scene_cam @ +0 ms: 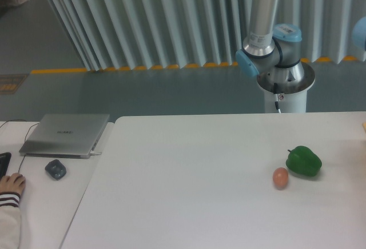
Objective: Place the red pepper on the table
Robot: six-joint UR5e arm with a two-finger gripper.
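— What's on the white rectangular table [189,192]?
— One glossy green bell pepper [303,161] and one small orange-brown egg [280,177].
— And beside it?
— One closed silver laptop [65,134], one dark mouse [55,169].

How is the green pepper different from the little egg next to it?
The green pepper is green and lumpy with lobes, while the egg is orange-brown and smooth. The green pepper is plainly bigger than the egg. The green pepper lies farther back and to the right of the egg. Both rest on the white table.

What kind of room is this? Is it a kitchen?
Probably a robot lab, not a kitchen: a robot arm stands behind a white table, with a laptop and mouse beside it.
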